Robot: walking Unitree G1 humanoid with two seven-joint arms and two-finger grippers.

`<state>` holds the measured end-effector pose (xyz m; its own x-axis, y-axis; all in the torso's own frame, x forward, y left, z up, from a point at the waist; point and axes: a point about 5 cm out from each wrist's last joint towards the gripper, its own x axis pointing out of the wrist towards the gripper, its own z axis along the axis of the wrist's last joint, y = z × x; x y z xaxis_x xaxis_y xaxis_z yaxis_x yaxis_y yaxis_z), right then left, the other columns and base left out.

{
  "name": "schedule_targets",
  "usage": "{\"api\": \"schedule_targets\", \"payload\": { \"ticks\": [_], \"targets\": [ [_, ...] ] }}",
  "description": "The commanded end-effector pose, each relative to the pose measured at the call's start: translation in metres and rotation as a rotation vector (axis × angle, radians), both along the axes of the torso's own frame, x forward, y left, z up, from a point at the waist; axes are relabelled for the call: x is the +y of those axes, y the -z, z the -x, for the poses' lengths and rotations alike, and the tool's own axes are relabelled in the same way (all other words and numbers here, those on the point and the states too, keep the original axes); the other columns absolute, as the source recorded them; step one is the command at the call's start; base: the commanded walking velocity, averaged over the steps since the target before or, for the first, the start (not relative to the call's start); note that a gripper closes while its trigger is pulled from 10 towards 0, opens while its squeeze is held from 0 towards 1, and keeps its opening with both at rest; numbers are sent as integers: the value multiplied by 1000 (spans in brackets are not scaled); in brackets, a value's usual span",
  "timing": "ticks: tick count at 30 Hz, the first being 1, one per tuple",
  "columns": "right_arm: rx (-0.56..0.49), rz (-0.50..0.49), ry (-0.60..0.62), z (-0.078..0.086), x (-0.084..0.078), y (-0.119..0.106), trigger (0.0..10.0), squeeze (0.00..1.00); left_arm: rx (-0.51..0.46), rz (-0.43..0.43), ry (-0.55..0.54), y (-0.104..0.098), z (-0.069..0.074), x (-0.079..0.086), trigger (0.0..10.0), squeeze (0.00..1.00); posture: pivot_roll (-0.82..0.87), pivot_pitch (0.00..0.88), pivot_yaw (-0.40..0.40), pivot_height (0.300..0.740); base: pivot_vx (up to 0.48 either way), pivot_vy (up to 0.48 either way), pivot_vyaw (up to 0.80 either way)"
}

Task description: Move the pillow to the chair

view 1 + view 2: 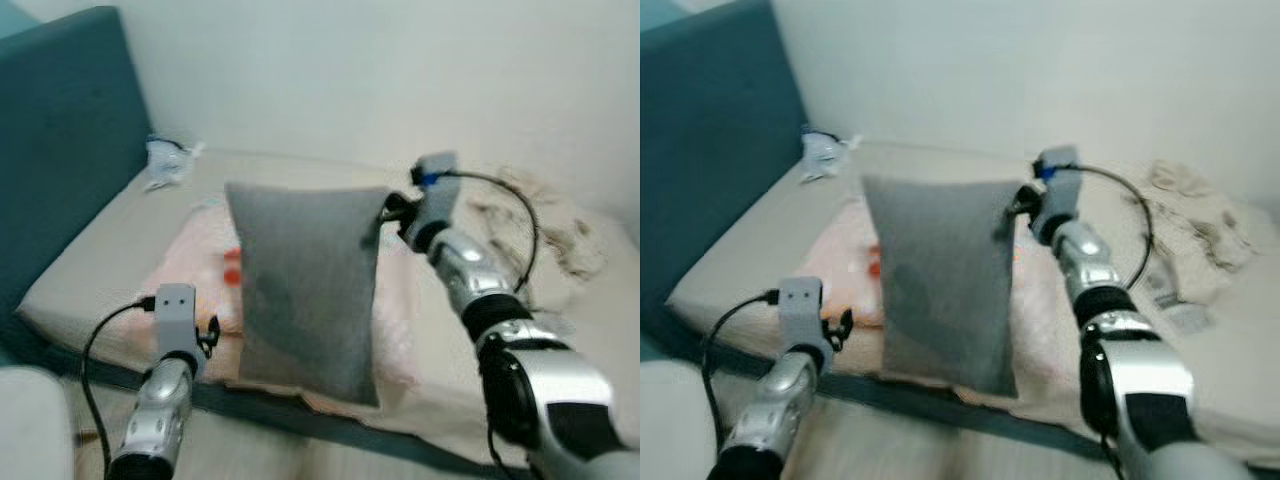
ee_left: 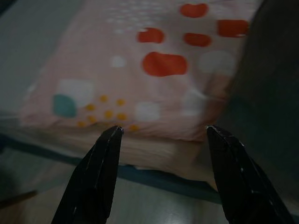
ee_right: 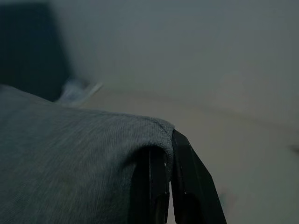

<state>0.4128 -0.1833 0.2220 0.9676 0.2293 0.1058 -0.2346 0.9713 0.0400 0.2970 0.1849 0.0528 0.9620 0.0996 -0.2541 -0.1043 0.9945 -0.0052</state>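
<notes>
Starting from the left side, a teal headboard [image 1: 60,140] stood at the end of the bed [image 1: 110,255], with some crumpled pale blue-and-white thing [image 1: 165,160] lying near it on the mattress. The left gripper [image 2: 161,135] hovered low by the bed edge with its fingers spread wide and nothing between them, looking at a pink pillow with red and white spots [image 2: 140,60]. My guess was it was just staying out of the way while the other arm did the carrying.

The grey pillow [image 1: 305,285] hung in the air above that pink pillow, dangling from its top corner, lower edge about level with the bed's front edge. The right gripper [image 3: 163,163] had its fingers pinched shut on that corner, which showed clearly in the right wrist view. Holding by one corner made sense, as the pillow drooped freely clear of the bedding instead of dragging.

Further right, a rumpled beige cloth [image 1: 1195,215] sat piled on the bed by the wall. No chair was visible, so the robot probably had to turn away first, and the swinging pillow could catch on the bed or slip from such a small pinch.
</notes>
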Motion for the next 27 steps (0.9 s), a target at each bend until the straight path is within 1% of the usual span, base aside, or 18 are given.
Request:
{"api": "schedule_targets", "payload": {
  "ticks": [1,2,3,4,5,6,7,8,10,11,17,27],
  "targets": [
    [-25,-39,25,-1,-3,-8,10000,0,13,-14,-2,3,2,3,10000,0,20,47,-54,740,0,0,-800],
    [-22,-41,59,-2,-9,-11,10000,0,13,-15,-1,3,2,3,10000,0,18,49,-49,740,0,0,-800],
    [-22,-41,59,-2,-9,-11,10000,0,13,-15,-1,3,2,3,10000,0,18,49,-49,740,0,0,-800],
    [-18,-40,89,-2,-15,-12,10000,0,13,-15,0,2,1,2,10000,0,18,49,-50,740,0,0,-800],
    [-3,-30,140,-1,-25,-10,10000,0,12,-16,2,2,1,2,10000,0,18,51,-49,740,0,0,-800],
    [-3,-30,140,-1,-25,-10,10000,0,12,-16,2,2,1,2,10000,0,18,51,-49,740,0,0,-800],
    [12,-19,182,0,-33,-7,10000,0,11,-16,3,2,0,1,10000,0,19,53,-50,740,0,0,-800],
    [12,-19,182,0,-33,-7,10000,0,11,-16,3,2,0,1,10000,0,19,53,-50,740,0,0,-800],
    [39,-5,244,4,-47,-1,10000,0,10,-16,3,2,0,1,10000,0,20,54,-50,740,0,0,-800],
    [45,-5,256,4,-50,0,10000,0,10,-16,3,2,0,1,10000,0,20,54,-50,740,0,0,-800],
    [42,-19,268,5,-55,-2,10000,0,13,-20,6,2,0,2,10000,0,19,57,-46,740,0,0,-800],
    [66,-18,297,8,-60,7,10000,0,9,-23,5,1,-2,1,10000,0,20,60,-42,740,0,0,-800]
  ]
}}
